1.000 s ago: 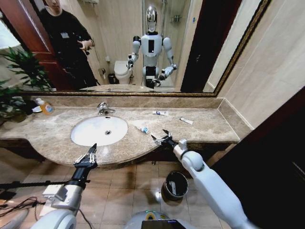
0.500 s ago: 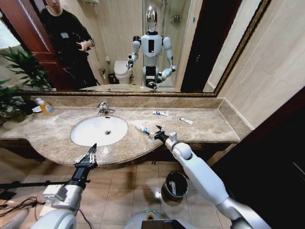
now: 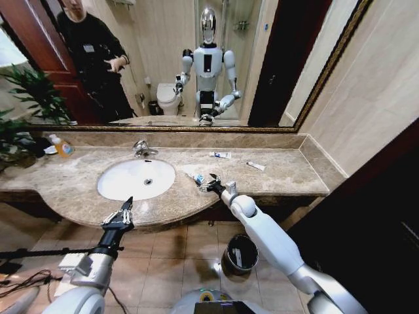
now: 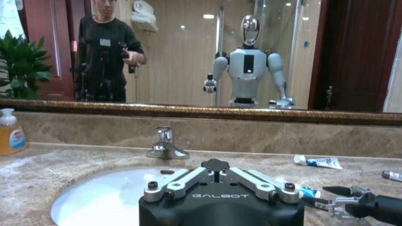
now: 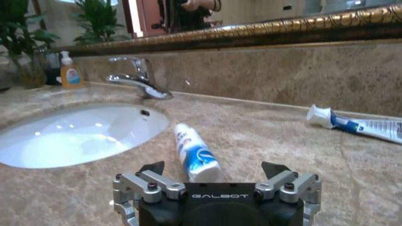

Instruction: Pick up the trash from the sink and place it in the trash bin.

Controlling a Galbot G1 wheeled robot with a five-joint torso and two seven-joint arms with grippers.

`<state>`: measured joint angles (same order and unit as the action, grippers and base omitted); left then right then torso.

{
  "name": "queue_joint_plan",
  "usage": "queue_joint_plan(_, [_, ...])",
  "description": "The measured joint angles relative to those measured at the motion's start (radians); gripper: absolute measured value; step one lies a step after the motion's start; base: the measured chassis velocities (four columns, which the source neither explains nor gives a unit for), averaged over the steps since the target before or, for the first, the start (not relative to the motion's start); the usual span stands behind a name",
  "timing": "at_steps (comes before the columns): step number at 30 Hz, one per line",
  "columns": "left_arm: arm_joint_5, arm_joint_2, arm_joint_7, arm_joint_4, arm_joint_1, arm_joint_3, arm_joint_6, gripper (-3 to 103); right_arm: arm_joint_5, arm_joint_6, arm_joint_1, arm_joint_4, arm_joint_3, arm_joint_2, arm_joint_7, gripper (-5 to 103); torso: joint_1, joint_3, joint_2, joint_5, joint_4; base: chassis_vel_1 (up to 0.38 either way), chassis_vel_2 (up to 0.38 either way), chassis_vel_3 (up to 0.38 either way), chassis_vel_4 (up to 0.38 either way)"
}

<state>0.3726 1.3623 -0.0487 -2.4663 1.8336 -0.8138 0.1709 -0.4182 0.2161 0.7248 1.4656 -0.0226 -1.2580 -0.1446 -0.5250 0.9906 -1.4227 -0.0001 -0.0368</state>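
Right gripper (image 3: 208, 182), jaws spread wide, low over the marble table (image 3: 281, 171) just right of the sink (image 3: 136, 178); a blue-and-white tube (image 5: 195, 153) lies between the fingertips, untouched. Two further tubes (image 3: 220, 155) (image 3: 256, 166) rest well apart toward the back wall. Left gripper (image 3: 121, 214), jaws shut, hangs off the table's front edge. Trash bin (image 3: 240, 254) stands on the floor below.

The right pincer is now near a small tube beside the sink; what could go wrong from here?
1. The right pincer is open around the small tube, which lies flat on smooth marble; closing off-centre could roll or push it toward the sink.
2. The fingertips sit low, so they might scrape the countertop.
3. The trash bin stands under the arm; a weak grip could drop the tube beside it.
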Motion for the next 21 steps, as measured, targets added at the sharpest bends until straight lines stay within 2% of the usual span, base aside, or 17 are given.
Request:
queue_joint_plan(3, [0.0, 0.0, 0.0, 0.0, 0.0, 0.0, 0.0, 0, 0.006, -0.004, -0.002, -0.016, 0.0, -0.003, -0.001, 99, 0.0, 0.0, 0.0, 0.0, 0.0001, 0.0, 0.0, 0.0, 0.0])
queue_joint_plan(5, [0.0, 0.0, 0.0, 0.0, 0.0, 0.0, 0.0, 0, 0.014, -0.008, -0.003, -0.024, -0.001, -0.003, -0.003, 90, 0.0, 0.0, 0.0, 0.0, 0.0001, 0.0, 0.0, 0.0, 0.0])
queue_joint_plan(6, [0.0, 0.0, 0.0, 0.0, 0.0, 0.0, 0.0, 0, 0.014, -0.008, -0.003, -0.024, -0.001, -0.003, -0.003, 90, 0.0, 0.0, 0.0, 0.0, 0.0001, 0.0, 0.0, 0.0, 0.0])
queue_joint_plan(8, [0.0, 0.0, 0.0, 0.0, 0.0, 0.0, 0.0, 0, 0.019, -0.011, -0.001, -0.025, -0.002, -0.003, -0.004, 79, 0.0, 0.0, 0.0, 0.0, 0.0, 0.0, 0.0, 0.0, 0.0])
queue_joint_plan(10, [0.0, 0.0, 0.0, 0.0, 0.0, 0.0, 0.0, 0, 0.02, -0.012, 0.0, -0.025, -0.002, -0.003, -0.004, 79, 0.0, 0.0, 0.0, -0.0001, 0.0, 0.0, 0.0, 0.0, 0.0])
queue_joint_plan(12, [0.0, 0.0, 0.0, 0.0, 0.0, 0.0, 0.0, 0, 0.036, -0.019, 0.007, -0.023, -0.002, -0.005, -0.004, 57, 0.0, 0.0, 0.0, 0.0, 0.0, 0.0, 0.0, 0.0, 0.0])
queue_joint_plan(13, [0.0, 0.0, 0.0, 0.0, 0.0, 0.0, 0.0, 0, 0.039, -0.02, 0.008, -0.023, -0.002, -0.006, -0.003, 51, 0.0, 0.0, 0.0, 0.0, 0.0001, 0.0, 0.0, 0.0, 0.0])
queue_joint_plan(14, [0.0, 0.0, 0.0, 0.0, 0.0, 0.0, 0.0, 0, 0.039, -0.02, 0.008, -0.023, -0.002, -0.006, -0.003, 51, 0.0, 0.0, 0.0, 0.0, 0.0001, 0.0, 0.0, 0.0, 0.0])
queue_joint_plan(18, [0.0, 0.0, 0.0, 0.0, 0.0, 0.0, 0.0, 0, 0.044, -0.024, 0.016, -0.01, -0.003, -0.005, -0.001, 30, 0.0, 0.0, 0.0, 0.0, 0.0, 0.0, 0.0, 0.0, 0.0])
queue_joint_plan(21, [0.0, 0.0, 0.0, 0.0, 0.0, 0.0, 0.0, 0, 0.047, -0.026, 0.019, -0.003, -0.004, -0.002, 0.0, 25, 0.0, 0.0, 0.0, 0.0, 0.0001, 0.0, 0.0, 0.0, 0.0])
